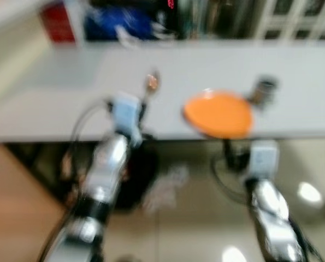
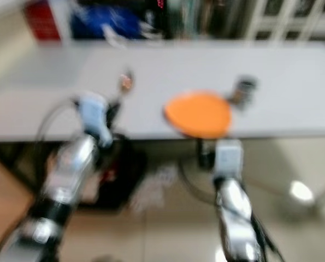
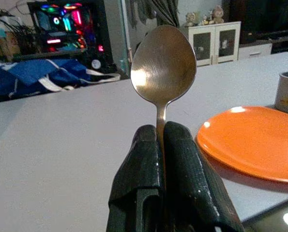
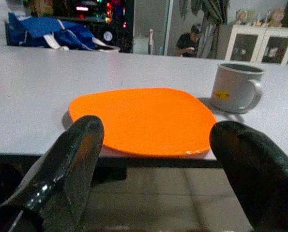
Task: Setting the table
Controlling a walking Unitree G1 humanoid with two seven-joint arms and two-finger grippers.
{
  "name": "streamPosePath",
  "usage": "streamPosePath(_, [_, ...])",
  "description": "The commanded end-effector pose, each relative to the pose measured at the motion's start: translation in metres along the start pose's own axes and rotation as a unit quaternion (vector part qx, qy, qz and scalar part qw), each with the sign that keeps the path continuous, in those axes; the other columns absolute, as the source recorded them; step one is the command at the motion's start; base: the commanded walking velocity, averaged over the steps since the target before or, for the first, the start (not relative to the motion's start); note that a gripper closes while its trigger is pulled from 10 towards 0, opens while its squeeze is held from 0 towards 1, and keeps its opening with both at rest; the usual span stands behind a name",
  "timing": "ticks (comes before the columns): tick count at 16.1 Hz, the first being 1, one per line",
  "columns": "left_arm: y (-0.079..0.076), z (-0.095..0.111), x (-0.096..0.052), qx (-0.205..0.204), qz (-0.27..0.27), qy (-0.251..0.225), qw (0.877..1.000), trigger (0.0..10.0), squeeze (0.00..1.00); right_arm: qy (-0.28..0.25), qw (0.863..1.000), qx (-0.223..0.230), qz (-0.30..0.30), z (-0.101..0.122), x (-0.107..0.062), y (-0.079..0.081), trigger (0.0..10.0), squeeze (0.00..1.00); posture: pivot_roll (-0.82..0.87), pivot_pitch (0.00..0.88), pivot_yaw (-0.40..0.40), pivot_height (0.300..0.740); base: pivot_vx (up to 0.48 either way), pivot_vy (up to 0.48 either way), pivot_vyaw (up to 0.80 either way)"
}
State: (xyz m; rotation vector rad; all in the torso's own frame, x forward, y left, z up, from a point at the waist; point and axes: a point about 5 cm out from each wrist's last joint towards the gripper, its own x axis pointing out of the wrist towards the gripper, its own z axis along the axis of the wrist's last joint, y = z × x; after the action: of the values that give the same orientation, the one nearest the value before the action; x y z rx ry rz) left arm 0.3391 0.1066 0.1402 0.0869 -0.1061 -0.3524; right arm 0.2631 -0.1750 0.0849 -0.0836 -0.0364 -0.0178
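Left end effector (image 3: 159,159) clamped on a spoon (image 3: 163,65), handle pinched between both black fingers, bowl standing upright above the fingertips. Held over the near edge of the bench (image 1: 69,82), to the left of the plate (image 1: 219,113) and well apart from it.

Right end effector (image 4: 156,150) spread wide, gripping nothing, one black finger (image 4: 68,166) on each side of the plate as seen from the wrist. Poised just short of the bench's near edge, right in front of the plate, at about bench level.

Plate orange, flat on the bench, its near rim slightly overhanging the bench edge. Mug (image 4: 235,87) grey, upright, just beside the plate at its far right, handle turned toward the right, a small yellow label on its side.

Beyond the plate, past the far edge of the bench: a blue bag (image 4: 47,31), a lit computer case (image 3: 66,29) with coloured lights, a white cabinet (image 4: 262,43), and a seated person (image 4: 187,43) in dark clothes. Head views blurred; beneath the bench, tiled floor (image 1: 195,218) with bright reflections.
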Motion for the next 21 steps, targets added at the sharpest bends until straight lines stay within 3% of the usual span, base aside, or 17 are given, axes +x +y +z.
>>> streamPosePath(1, [0.008,0.006,0.001,0.009,0.011,-0.006,1.0,10.0,0.0,-0.01,1.0,0.002,0.005,0.005,0.004,0.005,10.0,0.0,0.0,0.0,0.022,0.74,0.465,0.0,0.0])
streamPosePath(6, [0.006,0.007,0.002,0.006,0.007,-0.008,1.0,10.0,0.0,-0.008,1.0,0.0,0.002,0.004,0.001,0.004,10.0,0.0,0.0,0.0,0.027,0.74,0.462,0.0,0.0])
streamPosePath(11, [0.008,0.006,0.002,0.009,0.01,-0.005,1.0,10.0,0.0,-0.005,1.0,0.002,0.002,0.002,0.0,0.005,10.0,0.0,0.0,0.0,0.032,0.74,0.0,0.0,0.0])
streamPosePath(17, [0.008,0.005,0.002,0.01,0.009,-0.002,1.0,10.0,0.0,-0.008,1.0,0.0,0.0,0.003,-0.001,0.004,10.0,0.0,-0.01,0.0,0.033,0.74,0.281,-0.385,0.0])
streamPosePath(21, [0.019,0.001,0.001,0.006,0.041,0.009,0.999,10.0,0.0,-0.054,0.998,-0.021,0.016,0.02,-0.001,0.006,10.0,0.0,-0.01,0.0,0.03,0.74,0.32,-0.355,0.0])
